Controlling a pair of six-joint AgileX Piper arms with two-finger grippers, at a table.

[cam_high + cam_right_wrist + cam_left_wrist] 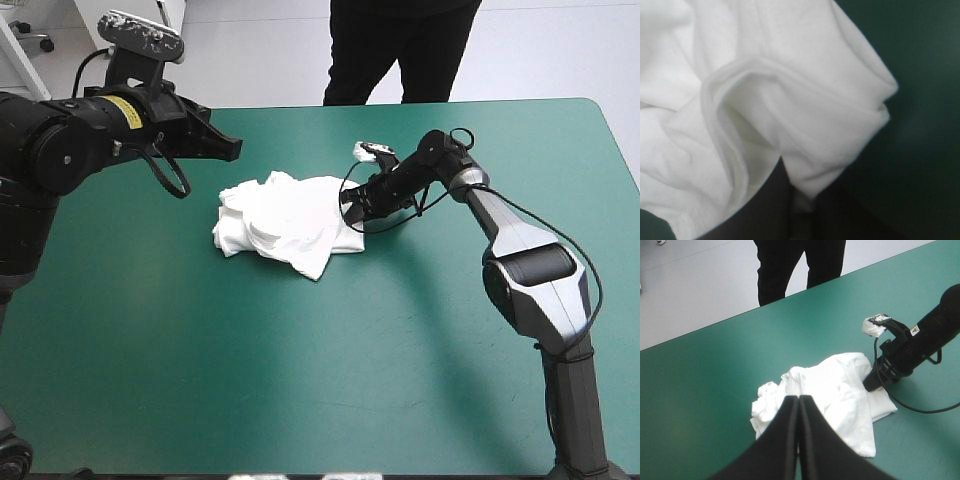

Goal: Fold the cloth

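High view: the T-shirt (285, 222) lies as a crumpled heap just above the middle of the frame on the teal-green table (200, 380), its long axis running roughly left to right. The right gripper (352, 212) is down at the heap's right end, touching it. The left gripper (232, 150) hangs raised at upper left, apart from the cloth, so the right arm is clearly the nearer one.

Left wrist view: the left gripper's black fingers (790, 420) meet in one pointed arch at bottom centre, closed on nothing. The T-shirt sits ahead of them toward centre right, with the right gripper at its far right edge.

Right wrist view: white cloth fills the upper left of the frame. The right gripper's fingers at bottom centre look all but closed, a fold pinched between them. The coming pull likely runs rightward along the heap's long axis
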